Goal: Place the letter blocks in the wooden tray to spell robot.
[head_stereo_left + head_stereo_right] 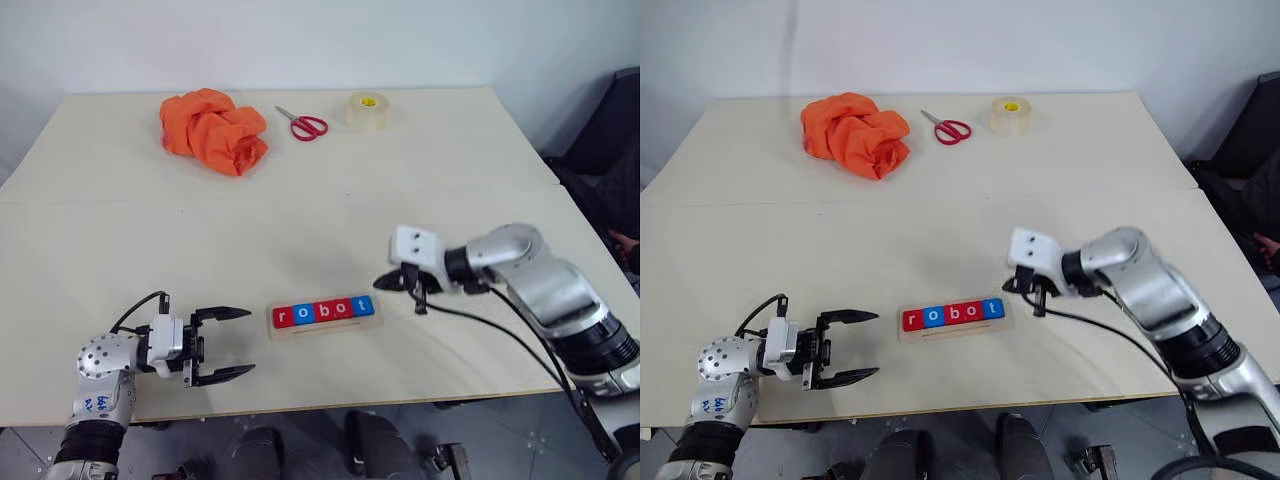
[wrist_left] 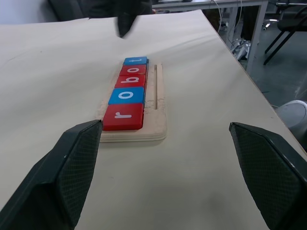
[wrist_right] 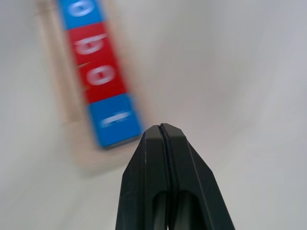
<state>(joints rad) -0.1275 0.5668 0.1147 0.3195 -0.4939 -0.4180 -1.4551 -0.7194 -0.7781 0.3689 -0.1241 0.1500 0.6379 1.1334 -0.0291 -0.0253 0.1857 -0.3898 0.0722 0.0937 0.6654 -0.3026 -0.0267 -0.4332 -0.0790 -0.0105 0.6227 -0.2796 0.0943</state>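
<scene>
The letter blocks point(image 1: 324, 311) lie in a row in the wooden tray point(image 1: 322, 327) near the table's front edge, reading r, o, b, o, t in red, blue, red, red, blue. The row also shows in the left wrist view as blocks point(image 2: 127, 93) on the tray point(image 2: 158, 120). My left gripper point(image 1: 228, 345) is open, level, just left of the tray with nothing between its fingers. My right gripper point(image 1: 397, 283) is shut and empty, hovering just right of the tray's t end; its fingers point(image 3: 165, 158) press together near the blue t block point(image 3: 114, 120).
At the back of the table lie a crumpled orange cloth point(image 1: 212, 130), red-handled scissors point(image 1: 303, 124) and a roll of clear tape point(image 1: 367, 111). A seam crosses the tabletop point(image 1: 300, 240). Dark chairs stand at the right edge point(image 1: 610, 170).
</scene>
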